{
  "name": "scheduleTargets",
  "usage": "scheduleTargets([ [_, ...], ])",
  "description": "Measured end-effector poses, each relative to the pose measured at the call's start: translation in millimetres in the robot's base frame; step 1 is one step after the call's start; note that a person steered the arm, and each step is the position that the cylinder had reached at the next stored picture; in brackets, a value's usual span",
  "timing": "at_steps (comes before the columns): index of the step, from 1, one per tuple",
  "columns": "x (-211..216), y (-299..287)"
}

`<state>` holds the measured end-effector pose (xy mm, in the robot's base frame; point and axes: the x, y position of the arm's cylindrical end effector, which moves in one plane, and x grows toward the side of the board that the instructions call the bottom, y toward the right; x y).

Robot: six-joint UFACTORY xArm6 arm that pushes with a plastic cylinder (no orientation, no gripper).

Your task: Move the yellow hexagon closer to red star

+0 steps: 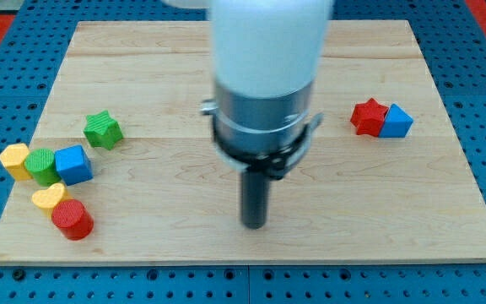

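Yellow, and sitting at the far left edge of the wooden surface [226,76], the yellow hexagon [13,159] is well apart from the red star [369,116], which lies toward the view's right and touches a blue block [397,122] on its right side. My tip [254,225] rests near the middle of the surface, toward the view's bottom, touching no block; as a tool it is only a plain rod, with nothing to open or close and nothing held. To do this step well, I judge the tip should travel to the view's left, go around the cluster, and come in on the hexagon's left face, so a push carries it rightward. That is awkward, since the hexagon is close to the surface's edge and there is little room behind it. A green block [40,165] touches the hexagon's right side, with a blue cube [73,165] just beyond, so a straight push would probably drag both along. Nudging the hexagon first toward the view's top, clear of them, looks safer. A green star [103,129] sits just above the cluster and could catch it on that path. A yellow heart [49,197] and a red cylinder [73,219] lie below, out of the likely line.
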<state>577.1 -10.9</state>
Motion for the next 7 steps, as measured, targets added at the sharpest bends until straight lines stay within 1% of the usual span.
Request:
scheduleTargets([
  [2,21.1,-141.4],
  [3,38.3,-196.4],
  [4,38.7,-255.9],
  [5,20.5,-292.3],
  [6,12.1,-293.7],
  [7,-34.6,-293.9],
])
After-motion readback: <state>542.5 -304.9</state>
